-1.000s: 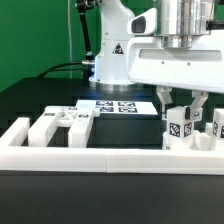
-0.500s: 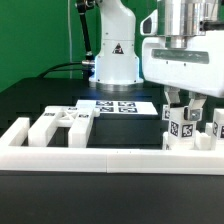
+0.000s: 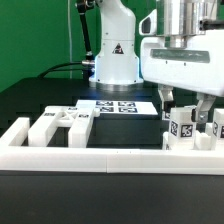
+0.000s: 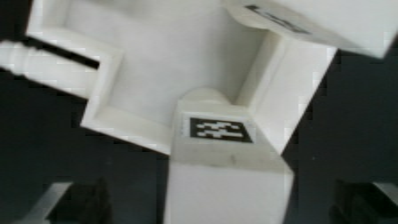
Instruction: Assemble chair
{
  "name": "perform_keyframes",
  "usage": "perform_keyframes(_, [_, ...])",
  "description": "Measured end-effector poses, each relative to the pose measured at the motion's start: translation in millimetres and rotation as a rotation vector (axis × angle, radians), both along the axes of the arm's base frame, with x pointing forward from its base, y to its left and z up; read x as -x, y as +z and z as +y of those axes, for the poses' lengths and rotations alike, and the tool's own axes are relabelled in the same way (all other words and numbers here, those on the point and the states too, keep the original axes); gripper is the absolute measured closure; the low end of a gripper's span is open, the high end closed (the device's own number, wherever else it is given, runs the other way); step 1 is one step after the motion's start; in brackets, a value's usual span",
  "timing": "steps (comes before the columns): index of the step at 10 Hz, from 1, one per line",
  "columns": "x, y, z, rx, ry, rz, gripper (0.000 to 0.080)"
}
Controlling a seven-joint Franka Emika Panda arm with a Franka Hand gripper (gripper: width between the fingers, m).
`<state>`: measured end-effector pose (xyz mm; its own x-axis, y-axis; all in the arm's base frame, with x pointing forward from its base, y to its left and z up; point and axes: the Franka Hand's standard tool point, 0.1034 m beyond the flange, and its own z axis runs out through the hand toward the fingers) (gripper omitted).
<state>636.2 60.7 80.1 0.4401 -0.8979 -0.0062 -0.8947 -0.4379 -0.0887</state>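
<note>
Single arm over the exterior view's right of the black table (image 3: 40, 98); gripper (image 3: 186, 105) hangs just above an upright chair piece (image 3: 182, 128); jaws stand spread, wider than the piece's top, one finger (image 3: 167, 99) on each side of it; no clear contact, so the claw reads as open and holding nothing. The upright chair piece stands just behind the border rail (image 3: 100, 158), showing black-and-white tags on its faces; a second tagged piece (image 3: 218, 126) stands just beside it toward the exterior view's right edge, partly cut off. Loose chair pieces (image 3: 60, 124) lie in a group at the exterior view's left, also behind the rail, well apart from the gripper. Marker board (image 3: 116, 105) lies flat between the two groups, nearer the robot base (image 3: 115, 58). Wrist view: white blocky chair piece (image 4: 228, 180) fills the picture, one square tag (image 4: 217, 128) near its middle; fingers too blurred to judge there.
</note>
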Motion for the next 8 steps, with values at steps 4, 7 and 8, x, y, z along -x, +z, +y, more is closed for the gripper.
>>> perform_keyframes(4, [-1.0,2.7,2.1,0.039,0.435,-0.041,0.0151])
perform_keyframes(7, [0.3,0.9,-0.6,0.063,0.67,-0.052,0.015])
perform_keyframes(8, [0.3,0.9,-0.8,0.07,0.753,-0.055,0.015])
